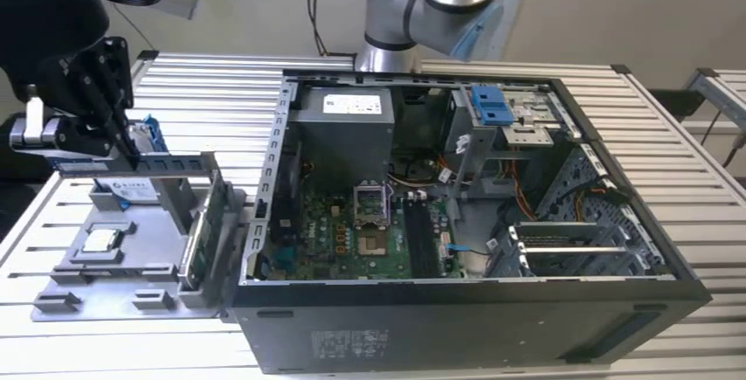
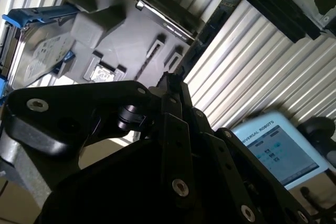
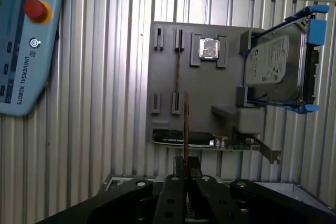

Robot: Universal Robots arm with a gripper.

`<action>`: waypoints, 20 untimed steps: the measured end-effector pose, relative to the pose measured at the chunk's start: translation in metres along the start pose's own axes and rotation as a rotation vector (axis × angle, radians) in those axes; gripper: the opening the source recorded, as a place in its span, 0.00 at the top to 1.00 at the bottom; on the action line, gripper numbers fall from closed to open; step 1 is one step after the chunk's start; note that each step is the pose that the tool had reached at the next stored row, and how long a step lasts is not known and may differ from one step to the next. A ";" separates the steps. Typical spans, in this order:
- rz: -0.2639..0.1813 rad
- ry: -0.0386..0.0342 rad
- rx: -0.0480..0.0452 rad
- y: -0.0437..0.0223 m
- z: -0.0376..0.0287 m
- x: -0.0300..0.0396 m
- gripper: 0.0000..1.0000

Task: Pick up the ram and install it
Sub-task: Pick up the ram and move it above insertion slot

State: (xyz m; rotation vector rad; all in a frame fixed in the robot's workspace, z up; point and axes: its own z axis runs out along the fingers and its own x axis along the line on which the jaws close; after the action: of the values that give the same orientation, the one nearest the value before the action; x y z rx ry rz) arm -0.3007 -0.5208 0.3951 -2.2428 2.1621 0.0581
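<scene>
You have one ram in play and one gripper, whose fingers are closed on the stick's two broad faces partway along its length. The ram is held up above the single grey fixture, which lies near the table edge on the exterior view's left. Its long axis lies level with the table and runs from the exterior view's left to its right, with the stick turned on its thin edge so the flat faces stand upright. In the exterior view it reads as a long, narrow, dark strip. In the first wrist view you see the ram edge-on as a thin brownish line leading out of the gripper. In the second wrist view the ram shows as a dark band reaching away from the gripper. On the fixture you can count one silver hard drive in a blue bracket, one square processor chip and one green circuit board standing on edge along the fixture's side nearest the case. One open computer case lies on its side across the middle of the table, just beside the fixture. One teach pendant rests on the table well apart from the hard drive
</scene>
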 end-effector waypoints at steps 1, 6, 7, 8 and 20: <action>0.000 -0.0001 0.0001 -0.0014 0.0000 0.0001 0.86; 0.000 -0.0001 0.0000 -0.0077 0.0000 0.0003 0.86; 0.000 -0.0001 0.0000 -0.0089 0.0000 0.0003 0.86; 0.000 -0.0001 0.0000 -0.0103 0.0000 0.0003 0.86; 0.000 0.0000 -0.0006 -0.0284 -0.0002 0.0008 0.86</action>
State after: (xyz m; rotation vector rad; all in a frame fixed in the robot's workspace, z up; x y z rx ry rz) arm -0.2722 -0.5205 0.3951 -2.2431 2.1624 0.0587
